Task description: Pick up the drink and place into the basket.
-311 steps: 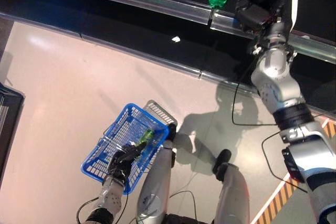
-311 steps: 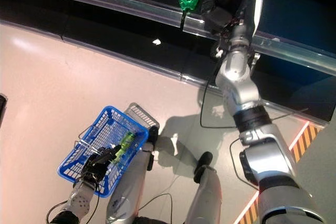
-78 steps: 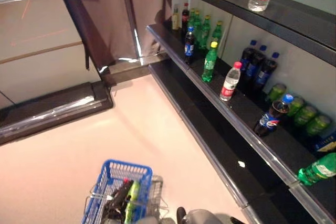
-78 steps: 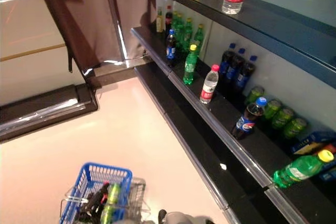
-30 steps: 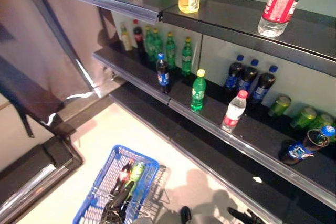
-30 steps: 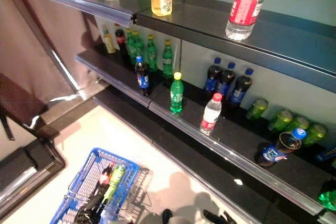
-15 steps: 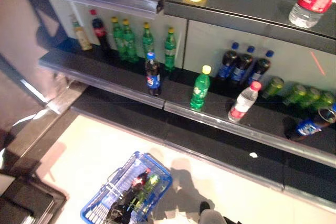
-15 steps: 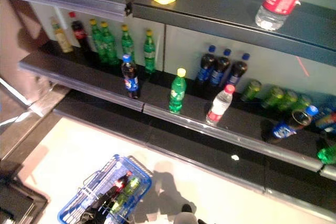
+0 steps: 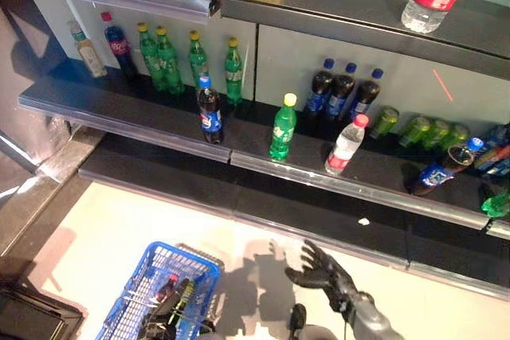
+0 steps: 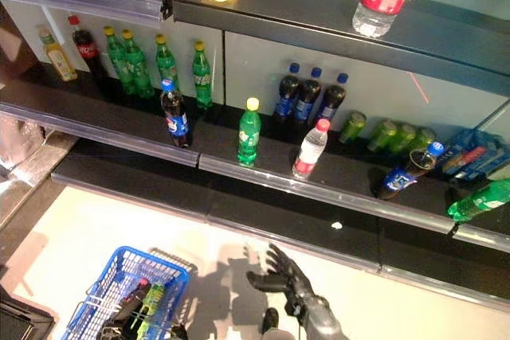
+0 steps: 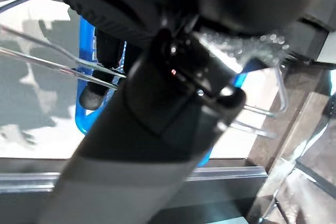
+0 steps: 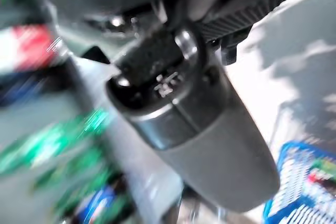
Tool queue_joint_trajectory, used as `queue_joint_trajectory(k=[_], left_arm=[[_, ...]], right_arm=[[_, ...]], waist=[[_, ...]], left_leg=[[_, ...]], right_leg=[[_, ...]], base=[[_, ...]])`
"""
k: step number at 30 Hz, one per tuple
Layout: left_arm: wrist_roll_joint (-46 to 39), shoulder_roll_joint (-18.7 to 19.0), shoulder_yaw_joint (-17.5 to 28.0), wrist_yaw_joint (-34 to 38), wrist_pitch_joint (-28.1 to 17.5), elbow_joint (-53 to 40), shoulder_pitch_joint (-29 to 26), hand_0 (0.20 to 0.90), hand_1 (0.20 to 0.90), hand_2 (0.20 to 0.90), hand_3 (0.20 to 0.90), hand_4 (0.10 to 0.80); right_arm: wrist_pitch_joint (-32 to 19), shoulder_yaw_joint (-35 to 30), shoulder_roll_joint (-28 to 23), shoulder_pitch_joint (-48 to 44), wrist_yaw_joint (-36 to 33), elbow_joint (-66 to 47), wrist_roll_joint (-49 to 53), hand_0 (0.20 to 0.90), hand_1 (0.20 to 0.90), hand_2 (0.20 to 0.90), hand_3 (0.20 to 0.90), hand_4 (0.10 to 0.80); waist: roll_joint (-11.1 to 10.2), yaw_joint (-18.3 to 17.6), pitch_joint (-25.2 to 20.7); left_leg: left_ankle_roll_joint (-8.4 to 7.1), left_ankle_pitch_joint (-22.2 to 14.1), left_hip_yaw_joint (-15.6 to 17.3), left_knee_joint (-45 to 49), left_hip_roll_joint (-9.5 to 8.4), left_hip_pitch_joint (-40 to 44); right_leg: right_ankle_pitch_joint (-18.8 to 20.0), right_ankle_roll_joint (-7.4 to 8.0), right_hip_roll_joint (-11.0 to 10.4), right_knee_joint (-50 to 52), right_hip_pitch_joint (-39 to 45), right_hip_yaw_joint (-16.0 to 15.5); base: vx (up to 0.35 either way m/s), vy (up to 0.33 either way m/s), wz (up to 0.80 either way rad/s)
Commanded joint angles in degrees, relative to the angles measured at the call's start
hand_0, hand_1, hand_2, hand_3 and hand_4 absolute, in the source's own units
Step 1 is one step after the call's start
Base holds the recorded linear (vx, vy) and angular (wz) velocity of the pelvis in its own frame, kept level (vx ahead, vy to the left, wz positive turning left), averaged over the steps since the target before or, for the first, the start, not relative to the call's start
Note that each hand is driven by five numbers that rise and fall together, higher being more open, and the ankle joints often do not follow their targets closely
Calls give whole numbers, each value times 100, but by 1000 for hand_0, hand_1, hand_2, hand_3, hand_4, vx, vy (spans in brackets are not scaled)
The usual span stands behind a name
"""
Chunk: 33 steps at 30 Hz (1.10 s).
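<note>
The blue basket (image 9: 190, 255) hangs low at the left, off the floor. My left hand (image 10: 118, 320) is shut on its thin wire handles (image 11: 63, 64). A dark red-capped bottle (image 9: 167, 286) and a green bottle (image 9: 182, 295) lie inside it. My right hand (image 9: 323, 273) is open with fingers spread and empty, low in front of the bottom shelf. On the shelf (image 9: 319, 173) above it stand a dark cola bottle (image 9: 209, 111), a green bottle with a yellow cap (image 9: 281, 128) and a clear bottle with a red cap (image 9: 344, 146).
Behind these stand green bottles (image 9: 191, 57), dark bottles with blue caps (image 9: 343, 90) and green cans (image 9: 430, 129). A dark bottle (image 9: 446, 170) stands upright at the right. An upper shelf (image 9: 335, 13) holds a yellow drink and a clear bottle.
The camera has shifted across the shelves. My right hand has come down into view at the bottom centre, fingers spread. The blue basket still hangs at the lower left.
</note>
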Motion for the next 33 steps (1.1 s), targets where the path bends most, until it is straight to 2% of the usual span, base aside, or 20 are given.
queue_joint_trajectory(k=[1,3,6,7,12,17,21,23,26,29,33], left_arm=[[53,18,-97,-244,-439,-568,332,300,300,300,200,100],[152,-55,-52,-127,-400,-542,356,300,300,300,200,100],[318,-17,-1,-83,-302,-458,319,300,300,300,200,100],[286,-16,5,-75,-329,-465,297,300,300,300,200,100],[310,-34,222,-114,-344,-425,318,300,300,300,200,100],[502,-43,151,-153,-294,-382,248,300,300,300,200,100],[407,-38,-121,-209,-297,-447,-3,300,300,300,200,100],[290,-1,-388,-123,-334,-659,-314,300,300,300,200,100],[218,18,-516,-50,-367,-768,-471,300,300,300,200,100],[120,30,-636,-70,-414,-869,-561,300,300,300,200,100],[24,30,-692,-154,-438,-927,-604,300,300,300,200,100]], right_arm=[[-355,-458,-801,-368,538,-1128,102,900,900,900,900,800],[-309,-774,-987,-451,630,-1738,332,900,900,900,900,800],[-455,-1179,-1065,-403,343,-2424,453,900,900,900,900,800],[-713,-1370,-1031,-412,-30,-2621,398,900,900,900,900,800],[-1283,-1783,-848,-551,-1324,-2993,-48,900,900,900,900,800],[-1402,-1913,-745,-937,-2683,-2686,-398,900,900,900,900,800],[-1415,-1848,-663,-1533,-3447,-2282,-715,900,900,900,900,800],[-1503,-1755,-598,-2240,-4072,-1894,-1091,900,900,900,900,800],[-1490,-1740,-575,-2640,-4361,-1759,-1192,900,900,900,900,800],[-1483,-1630,-482,-3011,-4653,-1676,-1368,900,900,900,900,800],[-1499,-1558,-480,-3256,-4780,-1606,-1507,900,900,900,900,800]], waist=[[-45,51,-163],[-7,39,-224],[45,-20,-304],[61,-41,-317],[129,-50,-337],[206,50,-255],[301,120,111],[394,143,585],[465,149,861],[587,158,1224],[696,133,1479]], left_leg=[[149,210,-1127,641,40,-846],[156,269,-1069,321,97,-677],[128,367,-951,118,133,-603],[122,358,-920,111,120,-593],[132,249,-815,187,118,-533],[114,143,-775,546,142,-696],[46,49,-894,1210,192,-1264],[4,93,-1012,1519,209,-1720],[-18,178,-1117,1711,211,-2011],[-41,364,-1247,1816,156,-2310],[-56,571,-1335,1802,64,-2480]], right_leg=[[-341,139,-295,283,401,301],[-370,153,-273,271,417,223],[-388,178,-308,312,406,94],[-388,204,-343,338,397,60],[-433,256,-452,421,388,9],[-573,193,-470,619,399,-76],[-726,52,-486,1102,70,-144],[-795,-59,-466,1430,-331,-142],[-824,-129,-446,1653,-617,-124],[-821,-195,-409,1837,-946,-47],[-795,-241,-338,1849,-1133,32]], base=[[44,13,-49],[44,62,-48],[9,89,-20],[-8,87,-2],[5,59,4],[14,3,4],[-130,-8,18],[-354,-26,13],[-218,-16,12],[-144,6,4],[-64,10,-6]])
